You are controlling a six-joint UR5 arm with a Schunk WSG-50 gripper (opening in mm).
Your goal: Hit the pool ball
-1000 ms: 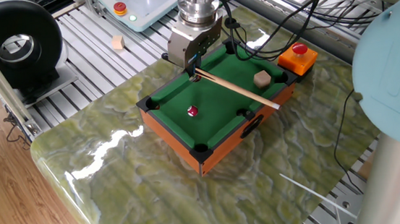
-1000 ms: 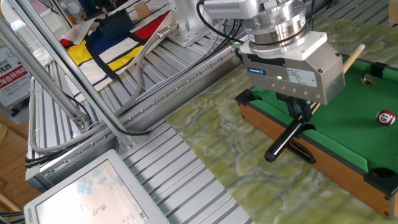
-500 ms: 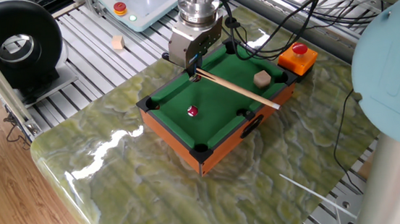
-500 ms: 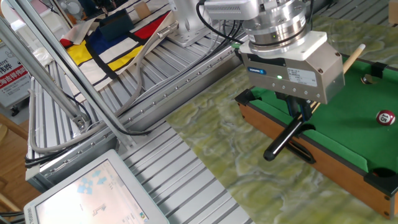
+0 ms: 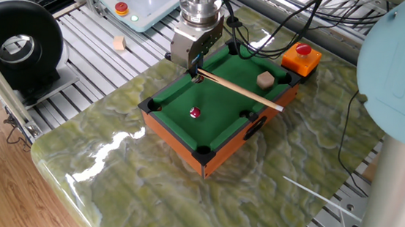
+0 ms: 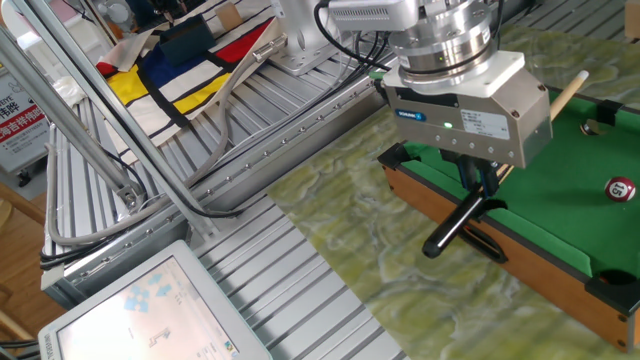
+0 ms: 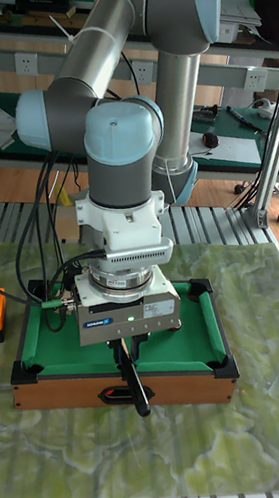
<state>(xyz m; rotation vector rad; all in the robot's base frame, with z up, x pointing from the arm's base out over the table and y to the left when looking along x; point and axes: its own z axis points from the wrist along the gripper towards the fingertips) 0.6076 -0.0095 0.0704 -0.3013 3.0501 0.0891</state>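
Note:
A small green-felt pool table sits on the marbled tabletop. The pool ball, tiny and dark red with a white spot, rests on the felt near the middle; the other fixed view shows the ball at far right. My gripper hangs over the table's far-left rim, shut on a cue stick that lies slanted across the felt. Below the gripper, the cue's black butt juts out past the wooden wall. In the tall fixed view the gripper hides part of the ball.
A tan wooden cube lies on the felt near the right rail. A red button on an orange box stands just behind the table. Another tan cube lies on the metal slats, and cables trail at the back.
The gripper and the cue have edged very slightly to the left in the other fixed view. The ball has not moved.

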